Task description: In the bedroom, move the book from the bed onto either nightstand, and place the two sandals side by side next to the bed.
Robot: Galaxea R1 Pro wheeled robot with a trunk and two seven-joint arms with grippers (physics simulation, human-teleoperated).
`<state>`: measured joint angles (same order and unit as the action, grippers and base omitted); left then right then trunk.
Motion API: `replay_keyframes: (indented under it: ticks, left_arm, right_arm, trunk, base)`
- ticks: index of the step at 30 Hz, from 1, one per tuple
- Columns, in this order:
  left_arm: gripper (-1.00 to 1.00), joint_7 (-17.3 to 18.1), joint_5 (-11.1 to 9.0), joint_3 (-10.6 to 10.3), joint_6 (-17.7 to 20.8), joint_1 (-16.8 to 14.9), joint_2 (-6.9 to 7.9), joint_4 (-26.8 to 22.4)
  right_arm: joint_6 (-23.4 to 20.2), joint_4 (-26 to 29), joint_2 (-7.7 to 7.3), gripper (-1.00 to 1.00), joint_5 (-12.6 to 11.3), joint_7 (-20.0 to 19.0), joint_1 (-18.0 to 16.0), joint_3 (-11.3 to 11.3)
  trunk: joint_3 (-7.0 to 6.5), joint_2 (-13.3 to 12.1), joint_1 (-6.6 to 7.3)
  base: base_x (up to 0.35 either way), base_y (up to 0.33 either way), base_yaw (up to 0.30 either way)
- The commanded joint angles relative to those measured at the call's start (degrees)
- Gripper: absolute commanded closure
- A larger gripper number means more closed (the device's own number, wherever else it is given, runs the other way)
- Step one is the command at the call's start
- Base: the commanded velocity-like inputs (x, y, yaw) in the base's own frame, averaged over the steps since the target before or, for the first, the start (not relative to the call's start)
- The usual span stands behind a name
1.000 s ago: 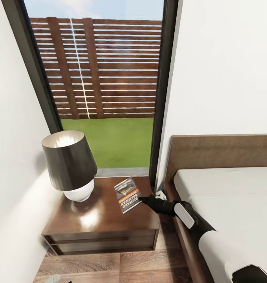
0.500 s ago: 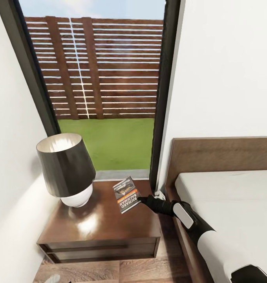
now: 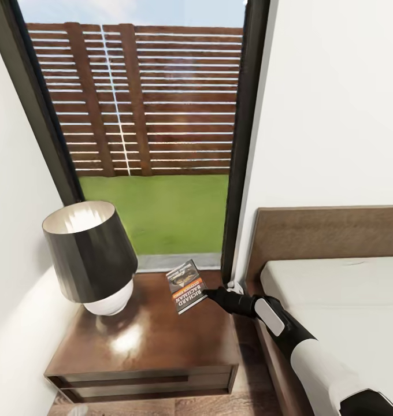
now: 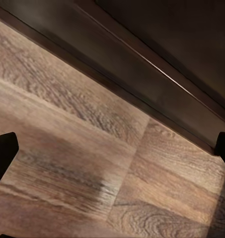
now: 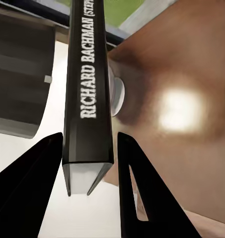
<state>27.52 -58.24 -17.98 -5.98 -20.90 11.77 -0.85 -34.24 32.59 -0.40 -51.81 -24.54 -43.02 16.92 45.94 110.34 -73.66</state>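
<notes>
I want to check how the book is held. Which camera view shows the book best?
The right wrist view: the book stands between the two fingers, spine lettering readable. The head view shows its cover over the nightstand, the right gripper at its edge. The left wrist view shows floor.

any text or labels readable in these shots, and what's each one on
"RICHARD BACHMAN": white letters on the dark spine of the book, between the right pincer fingers.
"[STEP": cut off at the picture's edge, further along the same spine.
"RICHARD BACHMAN": on the book's cover in the head view, beside an orange band, over the nightstand.
Other cover print: too small to read.
Lamp: no text.
</notes>
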Motion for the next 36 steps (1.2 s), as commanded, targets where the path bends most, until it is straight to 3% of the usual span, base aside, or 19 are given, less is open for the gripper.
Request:
replay_keyframes:
  ticks: [1, 9, 13, 19, 23, 29, 36]
  left_arm:
    - [-1.00, 0.2, -0.3, -0.5, -0.3, 0.0, 0.00, 0.1]
    - [-1.00, 0.2, -0.3, -0.5, -0.3, 0.0, 0.00, 0.0]
    - [-1.00, 0.3, -0.3, -0.4, -0.1, 0.0, 0.18, 0.1]
    - [-1.00, 1.2, -0.7, -0.4, 0.3, 0.0, 2.34, 0.1]
    - [-1.00, 5.3, -1.0, -0.4, 0.6, 0.0, 4.13, 0.1]
    - [-1.00, 11.9, -1.1, -0.4, 0.9, 0.0, 5.16, 0.1]
    - [-1.00, 14.6, -1.3, 0.0, 1.2, 0.0, 5.46, 0.0]
  right_arm:
    - [-0.1, 0.0, -0.04, 1.00, -0.2, -0.1, 0.0, 0.1]
    - [-0.1, -0.1, 0.09, 1.00, -0.2, -0.1, 0.0, 0.1]
    - [0.0, -0.3, 1.21, 1.00, 0.0, -0.1, 0.0, 0.0]
    - [0.8, -1.6, 2.98, 1.00, 0.2, 0.1, 0.0, 0.1]
    - [2.4, -3.8, 4.07, 1.00, 0.2, 1.5, 0.0, 0.1]
    - [4.7, -5.3, 4.78, 1.00, 0.1, 3.7, 0.0, 0.0]
    - [5.6, -5.6, 4.93, 1.00, 0.0, 4.3, 0.0, -0.7]
  trunk:
    - [0.05, 0.0, -0.01]
    - [0.05, 0.0, -0.01]
    - [0.05, 0.0, -0.01]
    - [0.05, 0.0, -0.01]
    - [0.05, 0.0, -0.01]
    - [0.05, 0.0, -0.01]
    - [0.05, 0.0, -0.01]
  base:
    - [0.112, 0.000, 0.000]
    - [0.043, 0.000, 0.000]
    - [0.008, 0.000, 0.000]
    - [0.002, 0.000, 0.000]
    - [0.000, 0.000, 0.000]
    - [0.000, 0.000, 0.000]
    - [0.000, 0.000, 0.000]
